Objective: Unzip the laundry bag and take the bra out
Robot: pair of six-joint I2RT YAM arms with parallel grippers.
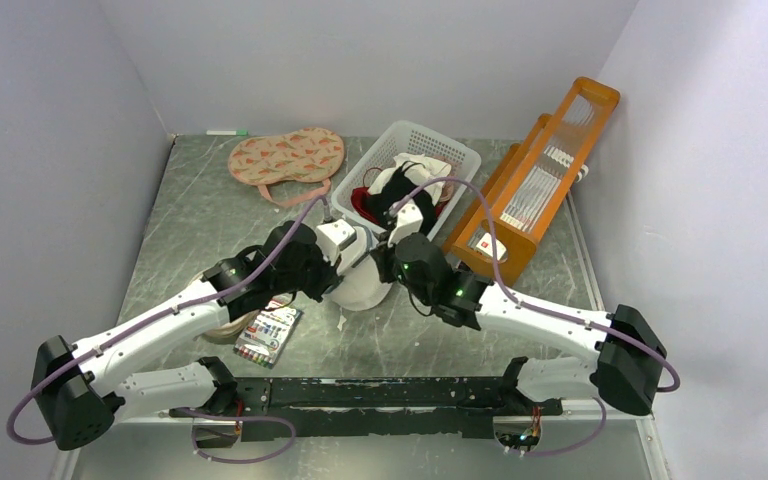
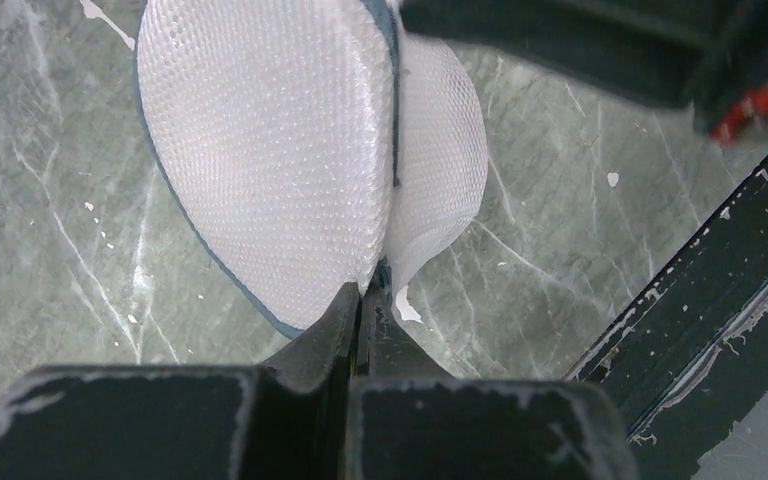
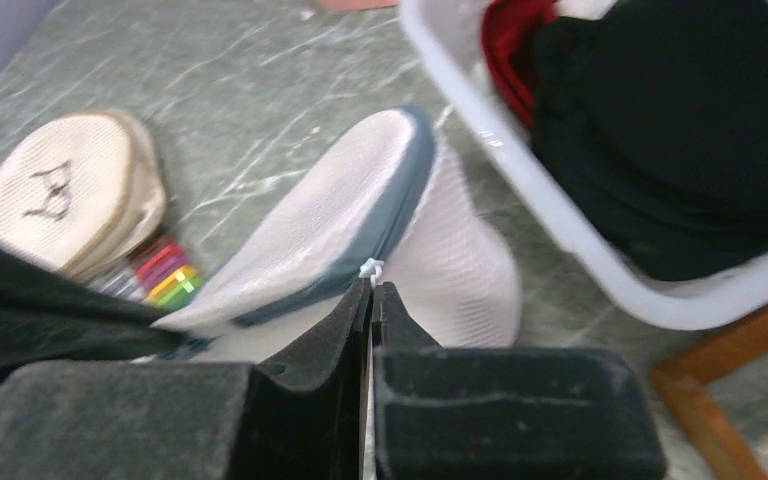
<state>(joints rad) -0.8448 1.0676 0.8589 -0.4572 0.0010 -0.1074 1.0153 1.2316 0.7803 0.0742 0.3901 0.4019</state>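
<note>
The laundry bag [image 1: 365, 287] is a white mesh dome with a dark zipper rim, held up on edge between both arms at the table's middle. In the left wrist view my left gripper [image 2: 370, 292] is shut on the bag's [image 2: 280, 150] lower rim, where the two mesh halves meet. In the right wrist view my right gripper [image 3: 372, 286] is shut on the small white zipper pull [image 3: 370, 268] at the bag's [image 3: 340, 230] dark rim. From above, the left gripper [image 1: 353, 263] and right gripper [image 1: 387, 266] meet over the bag. The bra is hidden.
A white basket [image 1: 460, 158] of black and red garments stands just behind the bag, an orange wooden frame [image 1: 540, 190] to its right. A pink watermelon pouch [image 1: 285, 155] lies at back left. A round beige pouch and coloured markers [image 1: 268, 335] lie near left.
</note>
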